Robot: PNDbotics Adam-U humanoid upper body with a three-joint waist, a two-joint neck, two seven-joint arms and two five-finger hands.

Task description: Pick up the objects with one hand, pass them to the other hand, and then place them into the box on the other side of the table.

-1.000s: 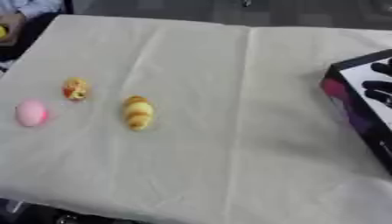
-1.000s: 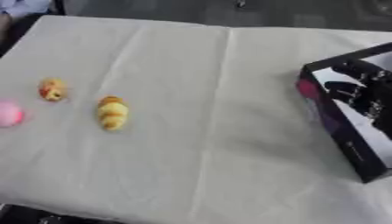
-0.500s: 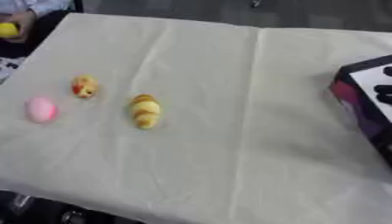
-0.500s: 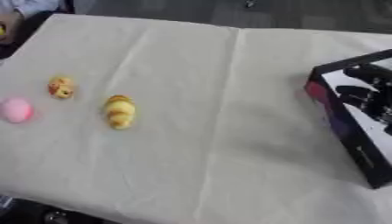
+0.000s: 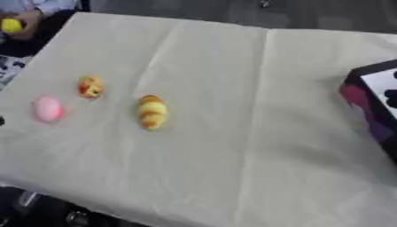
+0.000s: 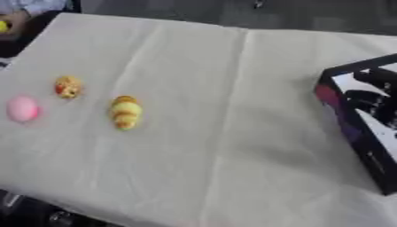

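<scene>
Well, left edge: I see pink ball point(image 6: 22, 108), small orange toy point(image 6: 68, 86), yellow-orange toy point(image 6: 126, 111).
Right edge: box point(image 6: 350, 128).
Counter point(image 6: 232, 111): cream cloth, wide bare middle.
Robot hand: neither shows; state unknown.

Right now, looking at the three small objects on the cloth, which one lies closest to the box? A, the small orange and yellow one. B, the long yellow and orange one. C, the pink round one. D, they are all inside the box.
B: the long yellow and orange one lies furthest right of the three, nearest the box; the small orange and yellow one and pink round one lie further left.
</scene>
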